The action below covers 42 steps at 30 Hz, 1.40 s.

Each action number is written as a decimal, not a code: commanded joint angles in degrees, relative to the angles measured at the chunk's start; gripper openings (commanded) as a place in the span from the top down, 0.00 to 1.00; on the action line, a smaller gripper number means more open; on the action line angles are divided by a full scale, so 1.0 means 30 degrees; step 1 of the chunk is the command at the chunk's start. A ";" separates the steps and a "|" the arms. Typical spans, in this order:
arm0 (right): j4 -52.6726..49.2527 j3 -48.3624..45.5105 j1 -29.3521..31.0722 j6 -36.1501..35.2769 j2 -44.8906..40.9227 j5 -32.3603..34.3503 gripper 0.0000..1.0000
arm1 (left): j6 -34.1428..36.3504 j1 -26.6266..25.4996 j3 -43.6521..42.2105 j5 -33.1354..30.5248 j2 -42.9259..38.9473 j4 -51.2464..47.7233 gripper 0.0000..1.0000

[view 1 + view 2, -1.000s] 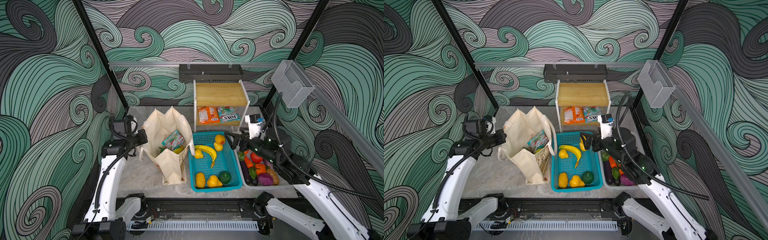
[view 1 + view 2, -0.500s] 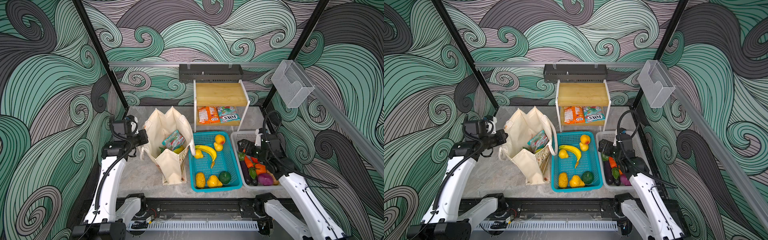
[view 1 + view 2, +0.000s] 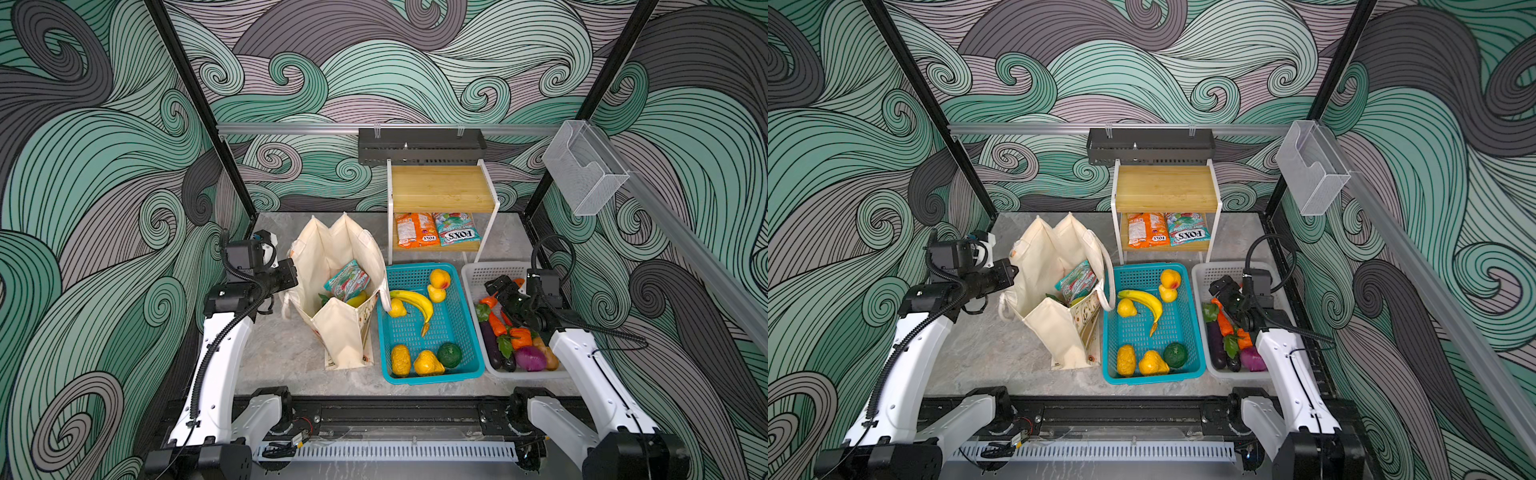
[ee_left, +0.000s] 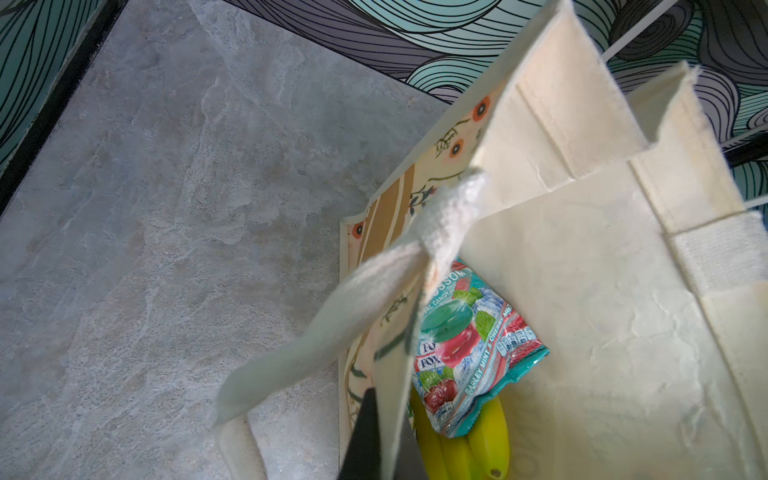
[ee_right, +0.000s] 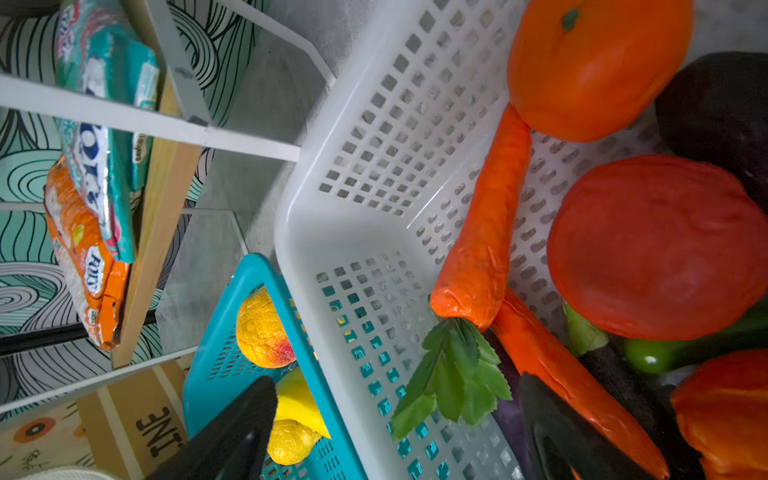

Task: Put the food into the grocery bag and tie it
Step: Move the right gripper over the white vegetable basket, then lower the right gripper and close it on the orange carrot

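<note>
The cream grocery bag (image 3: pixel 332 253) (image 3: pixel 1046 257) stands open left of the baskets. Inside it lie a teal-red snack packet (image 4: pixel 469 345) (image 3: pixel 347 282) and yellow bananas (image 4: pixel 486 440). My left gripper (image 3: pixel 291 270) (image 4: pixel 386 436) is shut on the bag's (image 4: pixel 582 270) left wall near the rim, with fabric pinched between the dark fingers. Over the white basket (image 3: pixel 469 286) my right gripper (image 3: pixel 498 286) (image 5: pixel 395 436) hangs open, just above the carrot (image 5: pixel 482 232) and its green leaves. An orange fruit (image 5: pixel 598 62) and a red tomato (image 5: pixel 656 249) lie beside the carrot.
A teal basket (image 3: pixel 428 378) between bag and white basket holds a banana (image 3: pixel 415 301) and several yellow fruits. Behind it a wooden shelf (image 3: pixel 440 187) carries an orange packet (image 3: pixel 415 230) and a teal packet (image 3: pixel 457 232). Eggplants and peppers fill the white basket's near end.
My right gripper has swung right from above the teal basket to over the white basket and come lower. The left gripper and the bag have stayed put.
</note>
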 commanded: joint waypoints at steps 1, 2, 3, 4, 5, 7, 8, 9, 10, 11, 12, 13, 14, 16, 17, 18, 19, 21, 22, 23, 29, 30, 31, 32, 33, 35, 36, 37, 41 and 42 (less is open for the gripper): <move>0.0172 -0.0343 -0.0085 0.2780 0.0132 0.1162 0.11 | 0.0273 0.0011 -0.0173 0.0443 -0.0151 -0.0127 1.00; 0.0251 -0.0446 -0.0109 0.3246 0.0150 0.1300 0.12 | 0.0291 0.0011 -0.0173 0.0469 -0.0150 -0.0097 1.00; 0.0271 -0.0473 -0.0140 0.3583 0.0169 0.1441 0.13 | 0.0271 0.0011 -0.0201 0.0444 -0.0158 -0.0097 1.00; 0.0239 -0.0477 -0.0122 0.3976 0.0221 0.1590 0.14 | 0.0290 -0.0003 -0.0202 0.0429 -0.0129 -0.0076 1.00; 0.0238 -0.0462 -0.0107 0.4199 0.0283 0.1649 0.14 | 0.0318 0.0011 -0.0202 0.0381 -0.0096 -0.0094 1.00; 0.0252 -0.0466 -0.0124 0.4672 0.0498 0.1685 0.15 | 0.0311 -0.0003 -0.0173 0.0424 -0.0039 -0.0142 1.00; 0.0309 -0.0477 -0.0141 0.4985 0.0696 0.1686 0.16 | 0.0338 0.0011 -0.0174 0.0419 -0.0052 -0.0130 1.00; 0.0332 -0.0450 -0.0157 0.5167 0.0897 0.1643 0.16 | 0.0342 0.0011 -0.0201 0.0414 -0.0070 -0.0127 1.00; 0.0422 -0.0420 -0.0195 0.5297 0.1163 0.1486 0.17 | 0.0320 0.0011 -0.0202 0.0392 -0.0070 -0.0115 1.00; 0.0563 -0.0362 -0.0206 0.5340 0.1437 0.1332 0.17 | 0.0369 0.0011 -0.0202 0.0353 -0.0042 -0.0143 1.00; 0.0701 -0.0332 -0.0230 0.5386 0.1633 0.1269 0.17 | 0.0384 0.0011 -0.0176 0.0323 -0.0041 -0.0182 1.00; 0.0774 -0.0297 -0.0218 0.5534 0.1839 0.1218 0.18 | 0.0375 0.0011 -0.0173 0.0345 -0.0041 -0.0169 1.00; 0.0841 -0.0290 -0.0242 0.5678 0.2001 0.1217 0.18 | 0.0402 0.0011 -0.0194 0.0311 -0.0061 -0.0159 1.00; 0.1247 -0.0377 -0.0229 0.5757 0.2238 0.1147 0.19 | 0.0367 0.0011 -0.0202 0.0250 -0.0041 -0.0155 1.00; 0.1303 -0.0384 -0.0232 0.5833 0.2372 0.1319 0.19 | 0.0380 0.0015 -0.0203 0.0235 0.0022 -0.0161 1.00; 0.1404 -0.0388 -0.0216 0.5869 0.2502 0.1541 0.20 | 0.0373 0.0011 -0.0187 0.0258 0.0048 -0.0206 1.00; 0.1510 -0.0389 -0.0242 0.5850 0.2687 0.1689 0.21 | 0.0386 0.0011 -0.0173 0.0256 0.0076 -0.0217 1.00; 0.1789 -0.0365 -0.0274 0.5899 0.3090 0.1904 0.23 | 0.0390 0.0011 -0.0202 0.0263 0.0077 -0.0193 1.00; 0.2244 -0.0388 -0.0307 0.5926 0.3327 0.1776 0.24 | 0.0393 0.0011 -0.0202 0.0204 0.0076 -0.0191 1.00; 0.2497 -0.0386 -0.0306 0.5958 0.3587 0.1615 0.25 | 0.0393 0.0011 -0.0202 0.0206 0.0104 -0.0236 1.00; 0.3520 -0.0301 -0.0532 0.6249 0.4904 0.0967 0.26 | 0.0408 0.0011 -0.0202 0.0059 0.0163 -0.0249 1.00; 0.3628 -0.0301 -0.0571 0.6252 0.5057 0.0982 0.26 | 0.0390 0.0011 -0.0194 0.0059 0.0183 -0.0261 1.00; 0.3728 -0.0298 -0.0652 0.6279 0.5204 0.1016 0.27 | 0.0402 0.0011 -0.0202 0.0053 0.0166 -0.0247 1.00; 0.3823 -0.0296 -0.0709 0.6310 0.5377 0.1039 0.29 | 0.0359 0.0011 -0.0202 0.0044 0.0164 -0.0218 1.00; 0.4017 -0.0326 -0.0747 0.6285 0.5524 0.0984 0.30 | 0.0376 0.0033 -0.0202 0.0059 0.0191 -0.0230 1.00; 0.4234 -0.0265 -0.0792 0.6223 0.5991 0.0995 0.31 | 0.0318 0.0110 -0.0173 -0.0127 0.0238 -0.0318 1.00; 0.4371 -0.0265 -0.0792 0.6237 0.6233 0.0902 0.33 | 0.0319 0.0114 -0.0154 -0.0200 0.0223 -0.0335 1.00; 0.4583 -0.0257 -0.0783 0.6266 0.6452 0.0810 0.34 | 0.0308 0.0127 -0.0172 -0.0255 0.0172 -0.0328 1.00; 0.4933 -0.0098 -0.0803 0.6169 0.7378 0.0501 0.39 | 0.0315 0.0130 -0.0174 -0.0126 0.0277 -0.0272 1.00; 0.5087 -0.0118 -0.0827 0.6164 0.7535 0.0411 0.39 | 0.0285 0.0128 -0.0173 -0.0067 0.0281 -0.0276 1.00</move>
